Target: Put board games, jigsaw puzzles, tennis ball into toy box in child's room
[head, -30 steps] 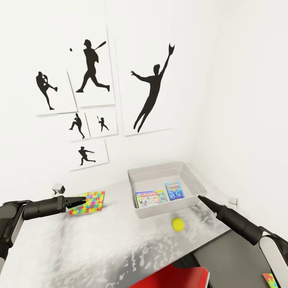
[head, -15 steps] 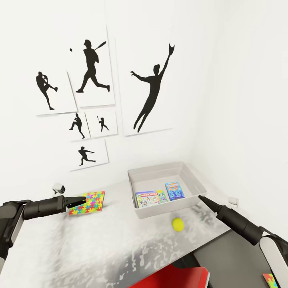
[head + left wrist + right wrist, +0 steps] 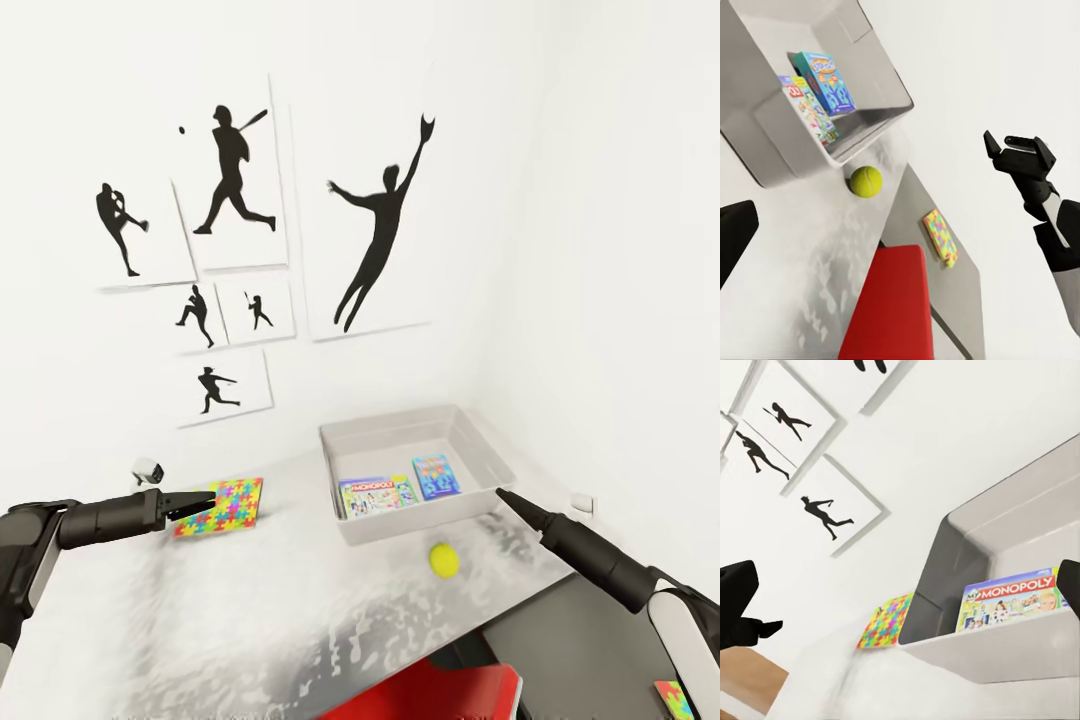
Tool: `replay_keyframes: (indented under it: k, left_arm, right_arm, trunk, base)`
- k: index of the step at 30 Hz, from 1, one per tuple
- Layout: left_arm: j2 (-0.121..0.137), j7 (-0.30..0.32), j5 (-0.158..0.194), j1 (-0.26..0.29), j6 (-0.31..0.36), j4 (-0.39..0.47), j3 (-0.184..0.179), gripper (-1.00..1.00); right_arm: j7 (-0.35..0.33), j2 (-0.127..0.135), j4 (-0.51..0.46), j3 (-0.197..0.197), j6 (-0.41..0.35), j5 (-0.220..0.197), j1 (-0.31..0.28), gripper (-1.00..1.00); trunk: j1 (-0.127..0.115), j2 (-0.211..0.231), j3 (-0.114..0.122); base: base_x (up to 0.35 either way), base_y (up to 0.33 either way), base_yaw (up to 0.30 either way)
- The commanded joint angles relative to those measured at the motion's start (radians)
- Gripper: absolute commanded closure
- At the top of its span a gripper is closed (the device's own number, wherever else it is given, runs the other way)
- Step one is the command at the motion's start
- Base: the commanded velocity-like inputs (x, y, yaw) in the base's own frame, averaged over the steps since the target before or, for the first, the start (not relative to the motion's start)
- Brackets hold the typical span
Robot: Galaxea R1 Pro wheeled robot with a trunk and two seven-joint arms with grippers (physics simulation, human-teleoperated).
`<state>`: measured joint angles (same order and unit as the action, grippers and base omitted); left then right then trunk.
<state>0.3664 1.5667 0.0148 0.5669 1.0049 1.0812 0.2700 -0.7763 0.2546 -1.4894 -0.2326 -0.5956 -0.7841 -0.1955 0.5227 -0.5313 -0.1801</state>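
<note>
The light-grey toy box stands at the far right of the table. Two board games lie in it, a Monopoly box and a small blue one. In front of it rests the yellow tennis ball. A jigsaw puzzle lies flat on the left. My left gripper is open at that puzzle's left edge. To the right of the ball, by the box's front right corner, my right gripper is open and empty. A second jigsaw puzzle lies on the lower cabinet.
White walls close in behind and to the right, with black silhouette posters. A small white camera-like object sits at the table's back left. A red chair stands below the table's front edge.
The whole head view has shifted very slightly. The arms and toys keep their places.
</note>
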Motion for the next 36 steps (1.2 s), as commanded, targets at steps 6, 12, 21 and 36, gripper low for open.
replay_keyframes:
  k: [6,12,21,36]
  left_arm:
    - [0.000,0.004,-0.001,0.001,0.011,0.000,-0.001,-1.00]
    - [0.000,0.004,-0.001,0.001,0.011,0.000,-0.001,-1.00]
    - [-0.002,0.004,-0.001,0.001,0.011,0.000,-0.001,-1.00]
    - [-0.002,0.004,-0.003,0.001,0.011,0.000,-0.001,-1.00]
  right_arm:
    - [-0.003,0.000,0.000,-0.001,-0.006,-0.006,-0.001,-1.00]
    - [-0.005,0.000,-0.001,0.000,-0.003,-0.006,-0.001,-1.00]
    - [-0.006,0.001,0.000,-0.003,0.000,-0.006,-0.001,-1.00]
    - [0.000,0.000,0.000,-0.014,0.000,-0.005,-0.001,-1.00]
  trunk:
    - [0.000,-0.002,0.008]
    - [0.000,-0.002,0.017]
    - [0.000,-0.002,0.032]
    - [0.000,-0.002,0.054]
  base:
    - [-0.197,0.000,0.000]
    - [-0.075,0.000,0.000]
    - [-0.008,0.000,0.000]
    - [-0.117,0.045,0.034]
